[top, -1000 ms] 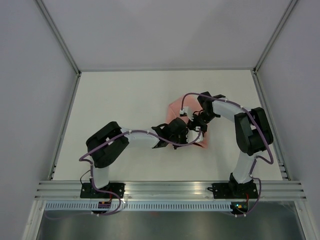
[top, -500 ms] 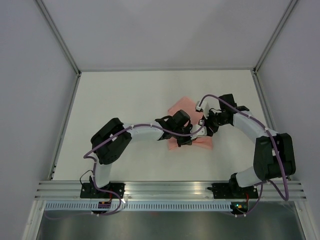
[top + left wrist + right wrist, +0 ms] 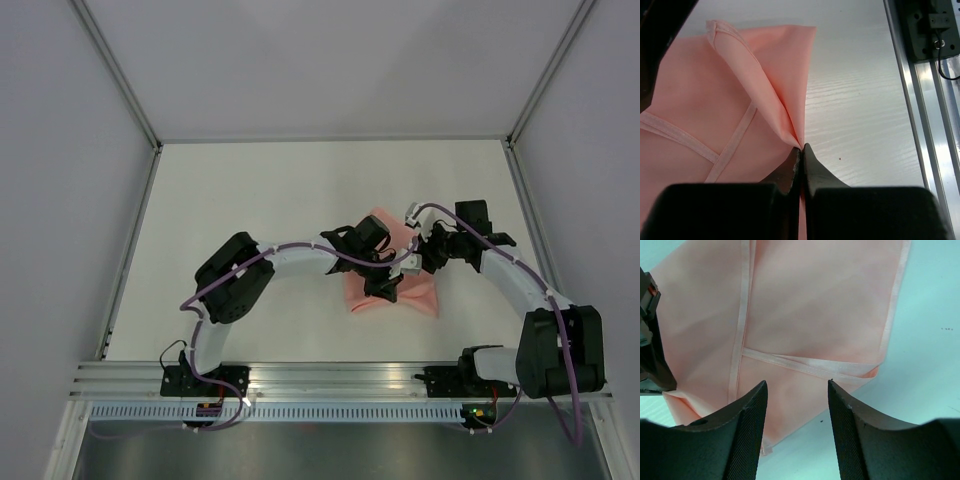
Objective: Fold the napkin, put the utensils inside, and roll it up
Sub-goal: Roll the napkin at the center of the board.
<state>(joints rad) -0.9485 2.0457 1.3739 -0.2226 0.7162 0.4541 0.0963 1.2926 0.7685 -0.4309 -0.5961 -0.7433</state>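
Observation:
The salmon-pink napkin (image 3: pixel 392 292) lies folded on the white table near the middle right, partly hidden under both arms. My left gripper (image 3: pixel 385 285) is shut on a corner fold of the napkin (image 3: pixel 740 115), pinching the cloth at its fingertips (image 3: pixel 802 146). My right gripper (image 3: pixel 412 262) hovers open over the napkin (image 3: pixel 810 310), its two fingers (image 3: pixel 747 425) spread wide with nothing between them; the left gripper shows at the left edge of that view. No utensils are in view.
A metal rail (image 3: pixel 340 378) runs along the table's near edge; it also shows in the left wrist view (image 3: pixel 925 90). Grey walls enclose the table (image 3: pixel 250 200) on the left, back and right.
Both grippers moved toward the right. The left gripper pulled its napkin corner with it, and the napkin now lies lower and more folded. The right arm swung outward.

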